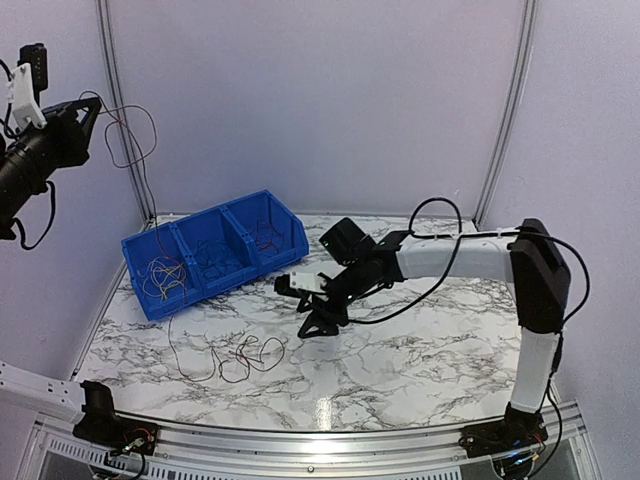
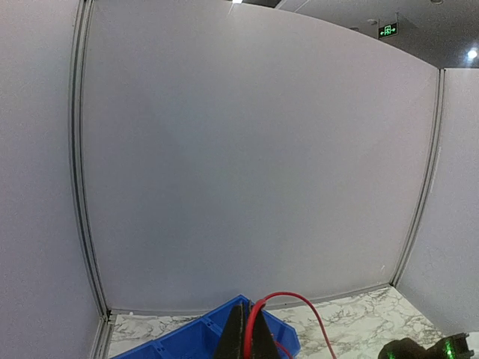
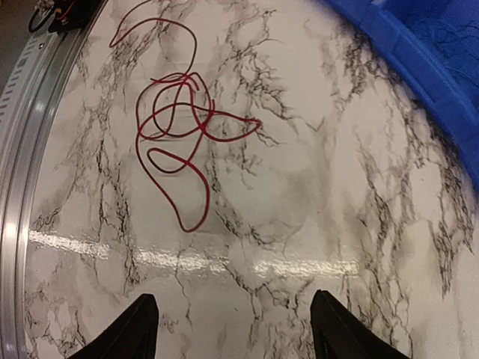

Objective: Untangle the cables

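My left gripper [image 1: 92, 108] is raised high at the far left, shut on a thin red cable [image 2: 301, 301] pinched between its fingertips [image 2: 241, 333]. From there the cable loops [image 1: 131, 133] and hangs down to the table. Its lower end lies in a loose red tangle [image 1: 250, 355] on the marble near the front. My right gripper [image 1: 318, 318] hovers low over the table just right of the tangle, open with nothing between its fingers [image 3: 142, 318]. In the right wrist view the red tangle [image 3: 179, 127] lies ahead, apart from the fingers.
A blue three-compartment bin [image 1: 140, 245] stands at the back left, with more thin cables in its compartments: whitish-yellow ones [image 1: 165, 275] on the left, red ones [image 1: 266, 240] on the right. The bin's edge [image 3: 441, 82] shows in the right wrist view. A metal rail [image 1: 320, 440] runs along the front.
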